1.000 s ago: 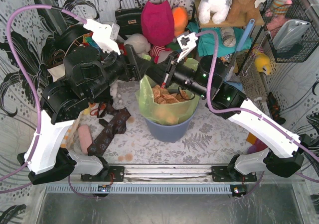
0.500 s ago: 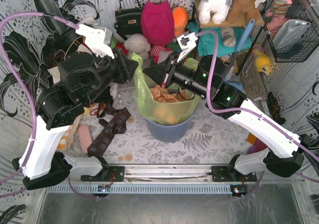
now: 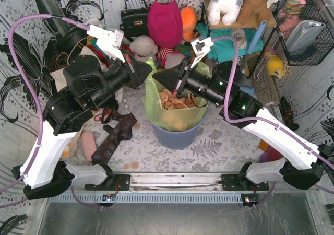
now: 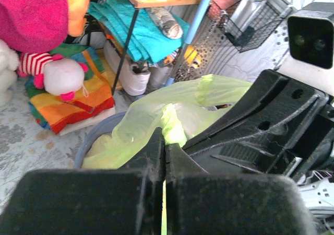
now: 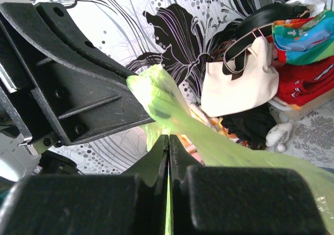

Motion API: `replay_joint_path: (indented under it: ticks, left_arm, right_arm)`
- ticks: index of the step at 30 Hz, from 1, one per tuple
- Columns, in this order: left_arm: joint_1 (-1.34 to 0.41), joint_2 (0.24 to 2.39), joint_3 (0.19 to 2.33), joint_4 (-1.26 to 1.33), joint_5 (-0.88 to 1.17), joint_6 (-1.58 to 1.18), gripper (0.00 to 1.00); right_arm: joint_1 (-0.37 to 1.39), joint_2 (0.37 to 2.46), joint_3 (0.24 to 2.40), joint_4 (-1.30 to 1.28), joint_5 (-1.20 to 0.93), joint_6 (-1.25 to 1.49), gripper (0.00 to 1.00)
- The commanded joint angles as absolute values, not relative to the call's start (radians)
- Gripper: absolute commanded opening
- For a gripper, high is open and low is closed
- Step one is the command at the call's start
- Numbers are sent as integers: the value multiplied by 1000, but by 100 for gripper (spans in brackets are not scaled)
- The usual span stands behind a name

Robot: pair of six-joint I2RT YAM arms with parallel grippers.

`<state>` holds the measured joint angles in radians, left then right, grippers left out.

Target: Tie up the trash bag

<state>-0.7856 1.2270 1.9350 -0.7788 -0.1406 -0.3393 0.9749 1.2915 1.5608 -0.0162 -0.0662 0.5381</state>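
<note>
The trash bag [image 3: 155, 102] stands in a blue-grey bin [image 3: 177, 137] at the middle of the desk [image 3: 222, 146], between the two arms, with crumpled orange-brown paper [image 3: 175, 100] showing in its open mouth; its far-left rim is drawn up into a peak above the bin; the left tool [image 3: 149, 71] comes in from the left with its fingers pressed together on that raised green plastic, a sliver of it showing in the seam in the left wrist view; the right tool [image 3: 156, 78] reaches across the bag's mouth from the right, its tip close beside the left tool's tip, and is likewise clamped on the plastic, which stretches away from it in the right wrist view; a cream tote bag [image 5: 237, 83] shows beyond there, against the patterned wall.
</note>
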Motion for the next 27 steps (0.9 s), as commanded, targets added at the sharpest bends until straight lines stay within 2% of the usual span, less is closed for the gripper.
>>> replay_joint_path:
  ticks: [1,2,7,13,20,23,27]
  left_arm:
    - [-792,1203,1965,-708,-50,-371,0]
    - [-792,1204,1971,-714,-42,-377,0]
    - [-792,1203,1987,-749,-30,-394,0]
    - [-792,1217,2014,-838,-52,-408,0]
    - [-792,1195,1994,-922,-109,-438,0]
    - [-792,1191,1995,-941,-125,-448,0]
    - [-792,1193,1993,-952,-134,-452,0]
  right_arm:
    - [979,1246,1528,102,-69,553,0]
    - [980,1241,1517,122,-69,555,1]
    - [978,1212,1478,208,-62,557,22]
    - [979,1228,1472,230,-54,488,50]
    - [979,1192,1326,387,-42,350,58]
    - [979,1174,1272,443,-88,259,64]
    - [980,1177,1217,512,-186,145,65]
